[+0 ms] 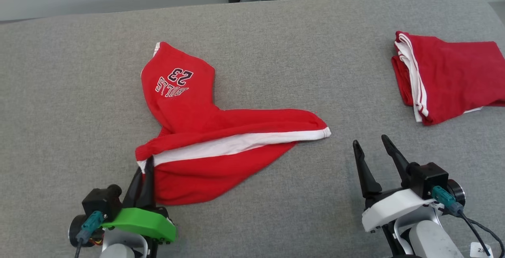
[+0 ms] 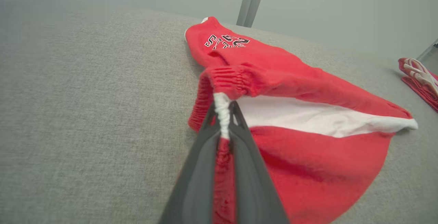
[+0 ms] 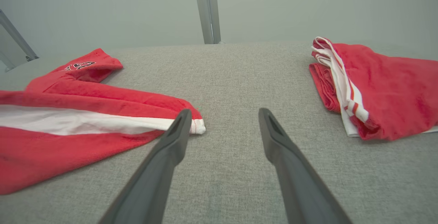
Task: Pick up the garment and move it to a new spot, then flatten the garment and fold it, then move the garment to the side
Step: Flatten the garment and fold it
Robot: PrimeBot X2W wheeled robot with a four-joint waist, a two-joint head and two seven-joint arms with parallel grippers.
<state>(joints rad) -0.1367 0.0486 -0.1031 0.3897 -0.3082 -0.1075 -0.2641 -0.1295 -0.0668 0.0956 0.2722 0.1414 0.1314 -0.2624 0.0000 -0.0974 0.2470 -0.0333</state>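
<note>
The red shorts [image 1: 205, 171] lie left-centre on the table [image 1: 276, 33], long axis running left to right. Left claw [image 1: 149, 162] is clamped on the near-left waistband [image 2: 226, 76]; right claw [image 1: 371, 141], jaws apart, sits just right of the hem [image 1: 325, 133].

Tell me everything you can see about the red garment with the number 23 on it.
The red garment looks like soft knit shorts with a white side stripe, a ribbed waistband and a printed 23 with lettering, upside down in the head view. It lies crumpled, one leg pointing away, one stretched rightward, on the grey fabric surface, left of centre. The left gripper is shut on its waistband at the stripe's end.
</note>
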